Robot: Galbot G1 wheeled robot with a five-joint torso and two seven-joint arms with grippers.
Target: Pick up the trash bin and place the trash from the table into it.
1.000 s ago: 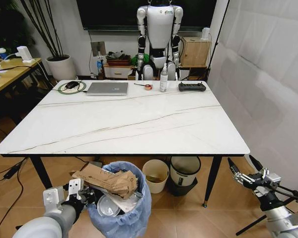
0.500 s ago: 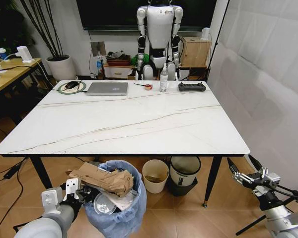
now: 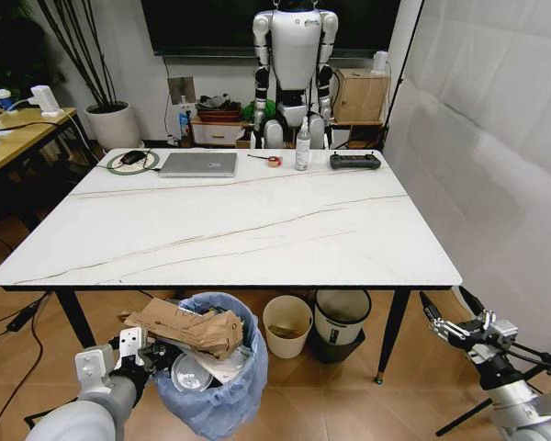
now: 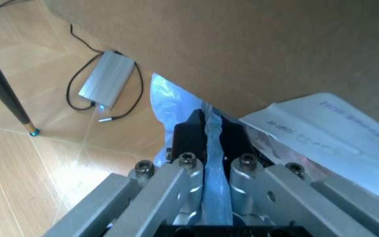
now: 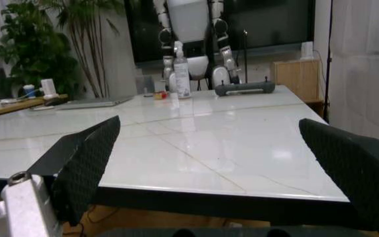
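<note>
The left gripper [image 3: 145,354] clamps the rim of the round, blue-bagged trash bin [image 3: 213,404], a crumpled brown paper bag [image 3: 185,329] beside it; the right gripper [image 3: 444,315] hangs spread wide beside the white marble-look table [image 3: 257,230].

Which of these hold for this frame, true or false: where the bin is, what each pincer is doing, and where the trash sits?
1. The left pincer is shut on the trash bin's blue bag. True.
2. The trash bin stands on the table. False: it is below the near edge, by the floor.
3. The right pincer holds a wrapper. False: open, holding nothing.
4. A brown paper bag lies across the bin's mouth. True.
5. A laptop lies on the table's far side. True.
</note>
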